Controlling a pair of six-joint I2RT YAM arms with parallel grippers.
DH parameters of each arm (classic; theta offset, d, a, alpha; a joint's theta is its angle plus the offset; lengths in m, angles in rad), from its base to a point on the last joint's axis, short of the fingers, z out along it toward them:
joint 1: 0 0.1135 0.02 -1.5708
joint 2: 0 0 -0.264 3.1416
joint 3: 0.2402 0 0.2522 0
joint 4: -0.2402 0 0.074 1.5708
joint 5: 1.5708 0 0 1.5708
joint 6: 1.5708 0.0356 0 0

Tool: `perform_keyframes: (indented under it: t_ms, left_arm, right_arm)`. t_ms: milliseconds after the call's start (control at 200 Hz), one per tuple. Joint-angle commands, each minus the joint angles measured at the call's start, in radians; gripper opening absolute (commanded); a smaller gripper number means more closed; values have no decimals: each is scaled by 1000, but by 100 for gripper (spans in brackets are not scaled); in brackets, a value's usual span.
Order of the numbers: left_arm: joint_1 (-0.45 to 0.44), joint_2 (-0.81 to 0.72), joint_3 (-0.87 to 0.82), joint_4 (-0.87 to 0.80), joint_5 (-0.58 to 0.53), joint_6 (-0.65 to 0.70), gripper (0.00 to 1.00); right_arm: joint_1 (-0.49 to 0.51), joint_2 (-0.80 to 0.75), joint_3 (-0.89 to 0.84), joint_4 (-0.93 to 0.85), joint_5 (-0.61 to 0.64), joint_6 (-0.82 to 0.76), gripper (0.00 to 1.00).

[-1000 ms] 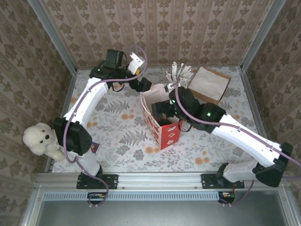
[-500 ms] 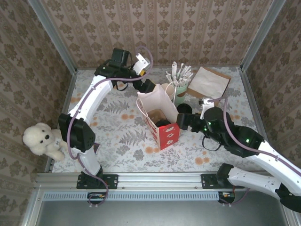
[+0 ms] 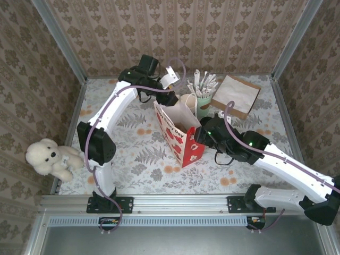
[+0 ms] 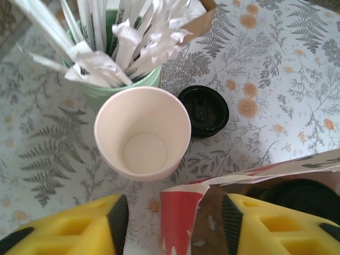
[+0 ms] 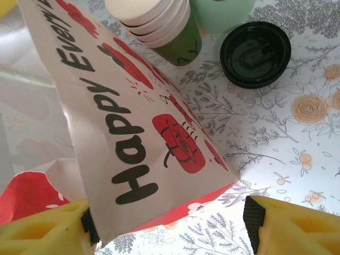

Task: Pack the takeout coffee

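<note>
Paper-light and crushable, the small green coffee cup (image 4: 142,133) is sitting empty toward the table's (image 4: 297,64) far edge, probably wanting a gentle mid-wall pinch. Left gripper (image 4: 175,226) and right gripper (image 5: 167,223) are gaping astride the red gift bag (image 5: 133,133).

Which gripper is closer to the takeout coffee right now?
Left. The left gripper hangs just short of the takeout coffee, at the rim of the gift bag. The right gripper straddles the bag's corner, with the cup farther beyond it.

Table (image 3: 133,156) w/ bag (image 3: 183,142), coffee cup (image 4: 142,133), stick cup (image 3: 203,101), lid (image 4: 203,110)
</note>
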Motion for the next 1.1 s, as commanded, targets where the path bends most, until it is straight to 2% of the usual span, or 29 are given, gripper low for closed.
perform_keyframes:
  t_ms: [0, 170, 190, 215, 235, 395, 460, 520, 645, 870, 1025, 1095]
  left_arm:
    - [3, 0, 30, -57, -24, 1, 40]
    - [15, -66, -50, 37, -81, -113, 23]
    - [17, -71, -59, 44, -95, -130, 21]
    - [16, -79, -65, 48, -112, -152, 20]
    - [16, -85, -68, 47, -129, -172, 19]
    - [12, -139, -111, 40, -258, -357, 11]
    - [12, -170, -145, 34, -300, -428, 10]
    - [15, -198, -177, 41, -311, -515, 0]
    - [15, -238, -226, 49, -375, -685, 0]
    - [13, -315, -373, 165, -539, -987, 0]
    - [-11, -354, -437, 228, -646, -1192, 0]
    - [-41, -363, -459, 248, -713, -1273, 0]
  right_arm:
    - [5, 19, 58, 11, 1, -59, 73]
    - [-8, 35, 104, 33, -27, -210, 86]
    - [-10, 35, 110, 39, -31, -232, 89]
    - [-15, 37, 117, 42, -38, -253, 98]
    - [-21, 39, 126, 41, -44, -266, 100]
    - [-115, 54, 160, 59, -80, -309, 100]
    - [-169, 64, 162, 85, -102, -322, 100]
    - [-233, 85, 176, 104, -134, -332, 100]
    - [-357, 150, 205, 179, -196, -368, 100]
    - [-522, 327, 320, 270, -305, -598, 100]
    - [-585, 445, 418, 246, -375, -750, 93]
    - [-607, 504, 478, 201, -399, -776, 87]
